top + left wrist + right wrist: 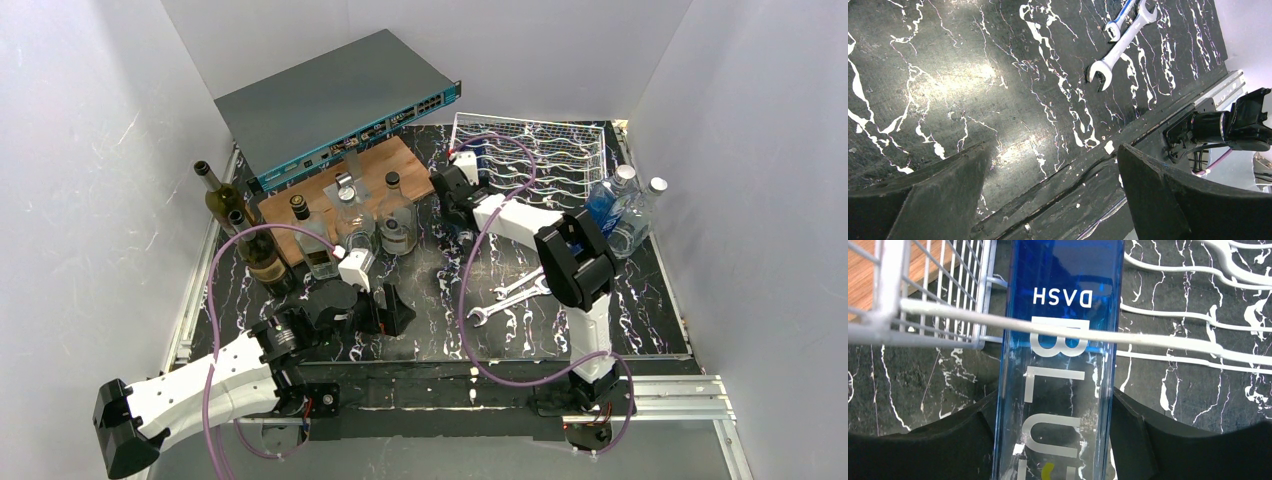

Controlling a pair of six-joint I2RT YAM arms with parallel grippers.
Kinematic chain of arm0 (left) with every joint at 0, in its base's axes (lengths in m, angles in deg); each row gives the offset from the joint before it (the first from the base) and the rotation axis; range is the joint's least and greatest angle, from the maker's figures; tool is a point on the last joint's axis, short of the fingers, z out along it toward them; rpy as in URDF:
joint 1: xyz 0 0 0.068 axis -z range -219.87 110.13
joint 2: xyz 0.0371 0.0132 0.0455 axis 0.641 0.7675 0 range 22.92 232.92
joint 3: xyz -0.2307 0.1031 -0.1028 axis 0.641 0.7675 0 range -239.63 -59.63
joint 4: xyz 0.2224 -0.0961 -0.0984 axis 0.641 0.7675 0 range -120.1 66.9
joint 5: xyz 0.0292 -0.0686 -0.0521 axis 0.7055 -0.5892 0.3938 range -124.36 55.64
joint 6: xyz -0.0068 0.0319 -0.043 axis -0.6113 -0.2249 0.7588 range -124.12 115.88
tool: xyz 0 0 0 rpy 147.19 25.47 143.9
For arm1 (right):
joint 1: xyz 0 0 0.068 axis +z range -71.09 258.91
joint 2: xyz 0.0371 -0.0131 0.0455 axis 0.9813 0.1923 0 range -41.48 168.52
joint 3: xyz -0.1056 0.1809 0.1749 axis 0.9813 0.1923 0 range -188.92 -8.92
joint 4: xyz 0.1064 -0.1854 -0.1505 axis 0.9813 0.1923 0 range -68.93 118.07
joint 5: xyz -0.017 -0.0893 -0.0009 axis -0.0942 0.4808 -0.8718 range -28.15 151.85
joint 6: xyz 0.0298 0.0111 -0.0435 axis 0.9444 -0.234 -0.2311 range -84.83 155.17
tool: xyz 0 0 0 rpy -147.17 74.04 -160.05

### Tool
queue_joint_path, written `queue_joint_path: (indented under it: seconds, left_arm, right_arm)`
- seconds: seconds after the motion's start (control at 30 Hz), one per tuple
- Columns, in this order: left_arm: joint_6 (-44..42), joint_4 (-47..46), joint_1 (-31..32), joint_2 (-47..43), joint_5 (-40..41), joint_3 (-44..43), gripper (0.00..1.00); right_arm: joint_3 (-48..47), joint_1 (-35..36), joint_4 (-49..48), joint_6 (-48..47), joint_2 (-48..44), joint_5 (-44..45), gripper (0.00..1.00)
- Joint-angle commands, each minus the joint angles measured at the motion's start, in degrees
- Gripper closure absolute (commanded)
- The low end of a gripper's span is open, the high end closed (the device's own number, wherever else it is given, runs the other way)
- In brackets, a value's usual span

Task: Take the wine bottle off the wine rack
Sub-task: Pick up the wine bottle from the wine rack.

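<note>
Blue bottle (1058, 355) inside right tool (1054, 399)

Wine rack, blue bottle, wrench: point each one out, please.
wine rack (565, 150): top external view, on its white wavy wire rows.
blue bottle (1060, 370): right wrist view, on its body among the white lettering.
wrench (1122, 44): left wrist view, on its shaft.

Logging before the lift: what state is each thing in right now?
left gripper: jaws open, empty.
right gripper: jaws against both sides of the racked bottle.
racked bottle: lying down, under a rack wire.
rack: holds that bottle.
wrenches: lying flat.
board bottles: upright.
green bottles: upright.
</note>
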Motion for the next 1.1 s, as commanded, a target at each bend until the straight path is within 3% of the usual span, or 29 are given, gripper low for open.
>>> queue_joint_path:
  seconds: [0.0,0.27,1.07]
  left_arm:
    - [0.0,0.6,0.0,-0.6,0.7,-0.4,0.02]
    - [0.2,0.6,0.1,-0.2,0.3,-0.9,0.02]
    - [0.8,-0.3,0.1,-0.7,-0.7,-0.3,0.02]
  right_arm:
    - [1.7,0.0,-0.6,1.6,-6.6,-0.2,0.64]
    - [6.4,0.0,-0.6,3.7,-11.7,-3.8,0.99]
    - [15.0,0.0,2.0,5.6,-22.5,-12.6,0.99]
